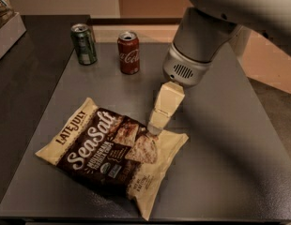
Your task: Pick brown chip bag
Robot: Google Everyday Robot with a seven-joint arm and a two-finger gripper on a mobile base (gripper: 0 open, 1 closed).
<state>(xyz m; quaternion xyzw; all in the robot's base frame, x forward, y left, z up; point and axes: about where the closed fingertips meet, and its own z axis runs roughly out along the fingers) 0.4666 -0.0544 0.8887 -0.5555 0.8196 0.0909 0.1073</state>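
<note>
— Tool is at the upper right edge of the brown chip bag, tip pointing down at the cream seam. It is open, but I cannot tell from this angle whether it touches the bag.

— Where does the bag lie?

— Flat on the grey desk, toward the near left, tilted, with the lettering facing up. It's well apart from the Coca-Cola can and the green can at the far side.

— What might go wrong?

— My guess is the grip. A crinkly, air-filled bag gives under pressure, so a pinch on the thin edge could slip off, or only push the bag across the smooth desk. A lift from one corner could also let the bag swing and tear free. Pressing hard would crush the chips.

— Anything hidden?

— The wrist housing covers the desk behind it, and the arm runs out of view at the top right. Something boxy at the far left is cut off, and I can't name it.
</note>
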